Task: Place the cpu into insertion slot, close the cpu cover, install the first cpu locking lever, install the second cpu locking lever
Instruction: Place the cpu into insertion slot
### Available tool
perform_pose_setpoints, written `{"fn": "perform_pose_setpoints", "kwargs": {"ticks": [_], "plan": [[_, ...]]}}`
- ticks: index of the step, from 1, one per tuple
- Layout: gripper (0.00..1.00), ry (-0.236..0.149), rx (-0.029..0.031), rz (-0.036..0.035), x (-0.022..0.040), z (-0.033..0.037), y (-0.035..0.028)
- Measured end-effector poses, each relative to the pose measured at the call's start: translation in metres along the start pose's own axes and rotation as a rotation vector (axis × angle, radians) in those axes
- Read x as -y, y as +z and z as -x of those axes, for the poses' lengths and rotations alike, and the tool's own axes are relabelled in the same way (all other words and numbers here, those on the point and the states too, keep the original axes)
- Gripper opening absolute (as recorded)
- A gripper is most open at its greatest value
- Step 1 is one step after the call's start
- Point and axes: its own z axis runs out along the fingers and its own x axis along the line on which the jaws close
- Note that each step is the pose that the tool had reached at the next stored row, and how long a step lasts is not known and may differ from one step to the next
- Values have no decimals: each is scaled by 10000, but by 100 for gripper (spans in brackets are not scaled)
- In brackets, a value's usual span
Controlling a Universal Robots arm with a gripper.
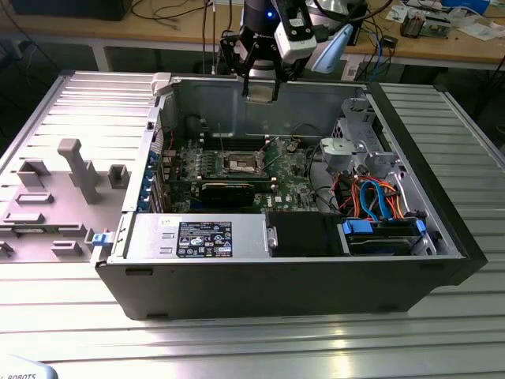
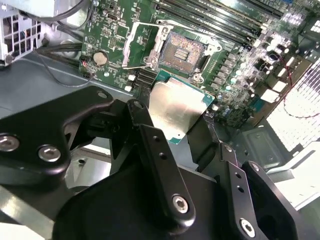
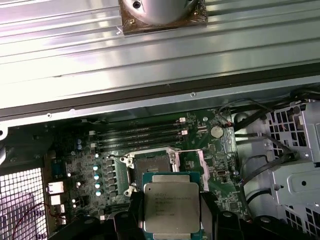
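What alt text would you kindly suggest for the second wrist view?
The black gripper clamps the small square silvery-topped cpu by opposite edges. Beyond it, on the green motherboard, the dark-centred square insertion slot sits empty, its thin silvery cpu cover swung open alongside.

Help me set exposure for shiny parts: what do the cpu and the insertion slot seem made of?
The cpu has a top that looks like bare silvery metal with a soft sheen; its edge looks like green circuit laminate. The insertion slot has a dark, probably plastic centre inside a shiny silvery rim, likely metal.
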Motion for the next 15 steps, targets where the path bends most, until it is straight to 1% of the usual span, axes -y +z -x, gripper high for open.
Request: {"fn": "perform_pose_setpoints", "kwargs": {"ticks": [1,3,15], "plan": [[54,276,24,5,0,0,4],[54,565,49,11,1,0,9],[54,580,50,12,1,0,9]]}}
